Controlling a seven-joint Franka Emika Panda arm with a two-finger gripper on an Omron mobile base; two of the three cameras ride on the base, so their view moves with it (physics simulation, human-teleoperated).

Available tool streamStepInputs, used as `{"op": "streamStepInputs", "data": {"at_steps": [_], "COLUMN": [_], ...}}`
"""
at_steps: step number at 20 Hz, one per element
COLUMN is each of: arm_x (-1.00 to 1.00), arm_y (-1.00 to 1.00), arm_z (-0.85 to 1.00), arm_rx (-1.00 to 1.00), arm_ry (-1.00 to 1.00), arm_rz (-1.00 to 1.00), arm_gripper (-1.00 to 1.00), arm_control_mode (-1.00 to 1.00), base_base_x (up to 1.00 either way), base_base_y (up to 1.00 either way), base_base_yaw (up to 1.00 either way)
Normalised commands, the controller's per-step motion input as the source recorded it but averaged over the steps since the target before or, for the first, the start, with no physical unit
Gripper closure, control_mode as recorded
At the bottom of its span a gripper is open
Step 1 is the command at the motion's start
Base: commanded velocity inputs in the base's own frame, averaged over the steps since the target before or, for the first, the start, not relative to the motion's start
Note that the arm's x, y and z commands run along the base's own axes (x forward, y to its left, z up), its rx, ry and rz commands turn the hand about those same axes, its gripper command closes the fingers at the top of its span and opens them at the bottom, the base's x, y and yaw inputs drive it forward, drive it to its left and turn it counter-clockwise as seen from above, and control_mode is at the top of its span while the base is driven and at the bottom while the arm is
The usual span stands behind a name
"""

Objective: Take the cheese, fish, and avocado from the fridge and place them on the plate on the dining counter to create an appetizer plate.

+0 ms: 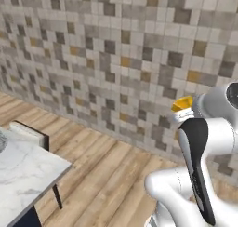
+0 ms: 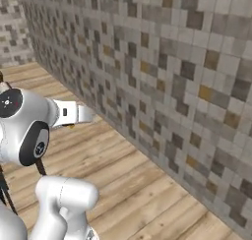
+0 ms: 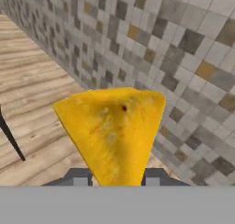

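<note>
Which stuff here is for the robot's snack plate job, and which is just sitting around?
For the job:
- cheese, gripped in the gripper
- dining counter, at the left of the left base view

Just around:
- tiled wall
- wooden floor

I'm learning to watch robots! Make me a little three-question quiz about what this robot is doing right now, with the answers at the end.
1. True or false: the tool is shut on the cheese.
2. What stands right behind the cheese in the hand view?
A. an open fridge
B. a tiled wall
C. a window
3. Fill in the word: in the left base view, the corner of the marble dining counter sits at the lower ____ of the picture.

Key: 1 true, the yellow wedge sits clamped between the two fingertips. 2 B, a wall of small grey, beige and ochre tiles above a wooden floor. 3 left.
</note>
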Motion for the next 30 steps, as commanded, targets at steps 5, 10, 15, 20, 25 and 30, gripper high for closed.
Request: {"op": "streamStepInputs", "data": {"at_steps": [5,10,15,20,25,30], "arm_x": [0.00,0.00,0.00,0.00,0.00,0.00], "arm_y": [0.00,0.00,0.00,0.00,0.00,0.00], "arm_z": [0.00,0.00,0.00,0.00,0.00,0.00], "arm_rx": [0.00,0.00,0.00,0.00,0.00,0.00], "arm_ry": [0.00,0.00,0.00,0.00,0.00,0.00], "arm_rz": [0.00,0.00,0.00,0.00,0.00,0.00], "arm_gripper": [1.00,1.00,1.00,1.00,1.00,1.00], "arm_control_mode": [1.00,1.00,1.00,1.00,1.00,1.00], "base_base_x": [1.00,1.00,1.00,1.00,1.00,0.97], "base_base_y": [-0.43,-0.35,-0.14,-0.12,-0.22,-0.34], "base_base_yaw": [0.58,0.61,0.68,0.69,0.68,0.65]}}
